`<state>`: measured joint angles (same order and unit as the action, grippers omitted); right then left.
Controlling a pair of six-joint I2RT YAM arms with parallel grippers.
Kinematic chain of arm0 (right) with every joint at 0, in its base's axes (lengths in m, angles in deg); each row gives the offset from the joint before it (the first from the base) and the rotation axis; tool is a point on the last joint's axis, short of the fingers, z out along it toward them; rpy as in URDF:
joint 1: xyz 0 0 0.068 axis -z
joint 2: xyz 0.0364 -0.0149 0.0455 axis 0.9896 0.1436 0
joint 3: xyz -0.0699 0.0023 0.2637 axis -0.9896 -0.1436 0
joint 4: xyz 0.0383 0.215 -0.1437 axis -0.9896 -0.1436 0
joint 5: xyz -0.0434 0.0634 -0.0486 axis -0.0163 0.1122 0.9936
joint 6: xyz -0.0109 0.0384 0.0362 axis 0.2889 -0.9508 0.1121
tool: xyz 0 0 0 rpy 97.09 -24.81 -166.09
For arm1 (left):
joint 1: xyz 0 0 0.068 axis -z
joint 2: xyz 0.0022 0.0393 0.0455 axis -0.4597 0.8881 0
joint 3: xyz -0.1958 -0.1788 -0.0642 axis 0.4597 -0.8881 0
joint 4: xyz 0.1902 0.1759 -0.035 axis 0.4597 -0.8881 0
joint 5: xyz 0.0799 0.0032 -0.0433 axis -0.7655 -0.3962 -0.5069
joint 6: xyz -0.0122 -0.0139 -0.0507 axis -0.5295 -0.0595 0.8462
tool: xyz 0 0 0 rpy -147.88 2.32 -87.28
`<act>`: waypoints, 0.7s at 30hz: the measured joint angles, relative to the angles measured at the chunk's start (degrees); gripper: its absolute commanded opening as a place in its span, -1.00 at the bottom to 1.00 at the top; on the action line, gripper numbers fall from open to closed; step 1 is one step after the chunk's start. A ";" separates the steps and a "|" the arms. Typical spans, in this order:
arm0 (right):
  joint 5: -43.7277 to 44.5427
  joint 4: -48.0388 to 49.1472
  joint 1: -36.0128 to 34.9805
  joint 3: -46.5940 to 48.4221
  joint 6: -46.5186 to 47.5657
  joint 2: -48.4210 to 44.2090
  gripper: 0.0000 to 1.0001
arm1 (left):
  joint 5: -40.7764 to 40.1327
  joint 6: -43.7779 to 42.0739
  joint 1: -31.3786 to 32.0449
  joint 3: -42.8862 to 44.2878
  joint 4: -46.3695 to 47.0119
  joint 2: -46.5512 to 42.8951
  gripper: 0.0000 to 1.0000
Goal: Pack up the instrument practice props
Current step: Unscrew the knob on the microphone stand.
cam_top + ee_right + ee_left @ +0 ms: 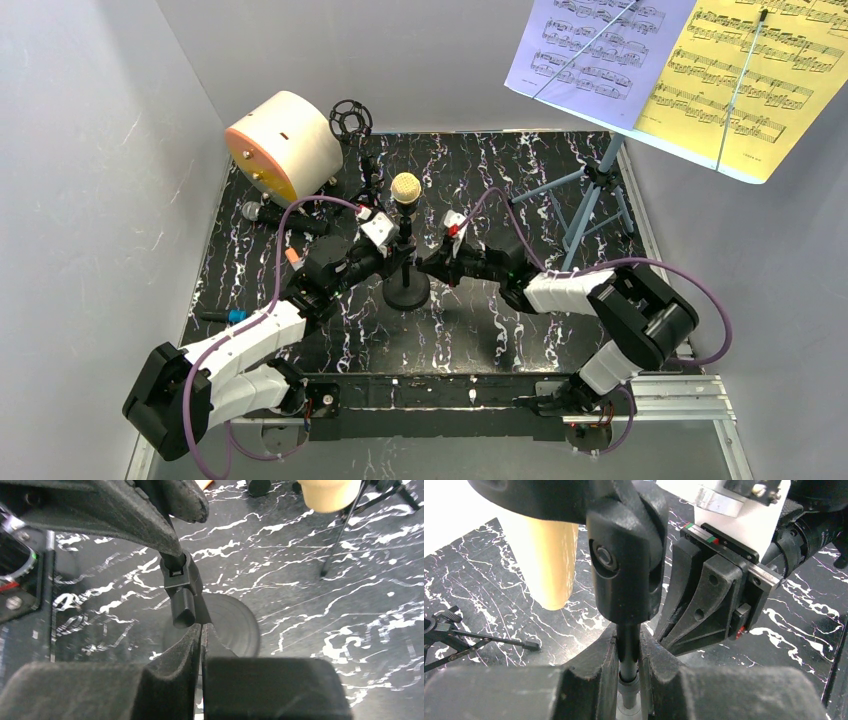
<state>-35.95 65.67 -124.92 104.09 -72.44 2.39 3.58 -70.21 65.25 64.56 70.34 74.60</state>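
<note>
Grey walls close in a black table (480, 330) veined with white. At its middle the left gripper (628, 652) is clamped from both sides on the thin black round-base microphone pole (627, 632), gripping it just under the bulky black clip (624, 555) at the top. The right gripper (201, 642) comes in from the opposite side with its pads pressed flat together (only a hairline seam shows between them). It sits just below the knob of a small black clamp (176, 580) on the same pole, above the pole's dark disc base (235, 625), and I cannot tell whether it touches the pole.

The pole stands upright, and the cream foam-headed microphone (405, 187) sits in the clip at its top.

To the left, a black microphone with a silver mesh head (280, 215) lies flat on the table. Behind it lies the big cream cylinder with an orange face (285, 145), on its side. A black tripod pole with a ring-shaped holder (350, 118) is just beside it.

At the far right stands the blue tripod music rack (590, 200). It carries a lavender score sheet (590, 45) and a yellow score sheet (750, 80) side by side.
</note>
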 measured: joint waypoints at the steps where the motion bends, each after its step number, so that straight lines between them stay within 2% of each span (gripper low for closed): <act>1: 0.07 -2.01 -0.02 0.74 2.82 -0.39 -0.40 | 0.00 0.00 0.00 0.00 0.00 0.00 -1.00; 3: 0.15 -5.42 -0.02 1.53 7.43 -1.66 -0.17 | -0.02 0.00 0.00 0.00 0.00 0.00 -1.00; 6: 0.13 -8.35 -0.02 1.49 11.67 -4.26 0.04 | 0.00 0.00 0.00 0.00 0.00 0.00 -1.00; 14: -1.18 -12.22 -0.02 1.33 18.82 -9.94 0.23 | 0.02 -0.02 0.00 -0.02 0.00 0.00 -1.00; 21: -0.20 -11.82 -0.02 1.88 14.05 -14.86 0.42 | 0.02 -0.07 0.00 -0.33 0.50 0.00 -1.00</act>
<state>-36.14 53.85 -124.95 105.96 -58.38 -12.47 3.60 -70.28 65.25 64.23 70.84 74.60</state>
